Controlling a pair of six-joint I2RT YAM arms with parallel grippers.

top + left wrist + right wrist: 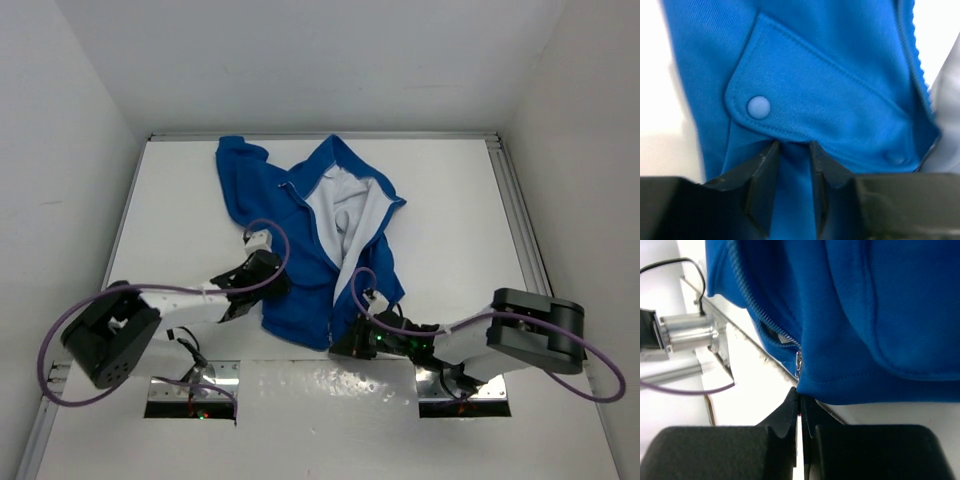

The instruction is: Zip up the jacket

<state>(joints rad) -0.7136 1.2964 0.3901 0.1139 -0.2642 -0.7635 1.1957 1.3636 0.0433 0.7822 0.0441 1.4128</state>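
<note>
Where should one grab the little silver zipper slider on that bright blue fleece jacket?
Pinch the silver slider itself, sitting just above the hem of the bright blue fleece jacket. Probably come from the hem side, one finger on each face: the zipper teeth run away from there toward the open top.

Matt blue fleece jacket, metal zipper, smooth white table.

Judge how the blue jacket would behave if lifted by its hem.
Probably floppy: the jacket lies rumpled, so it would likely drape. Its soft knit looks unlikely to slip. Pushed, it would probably bunch, as inside the left gripper.
</note>
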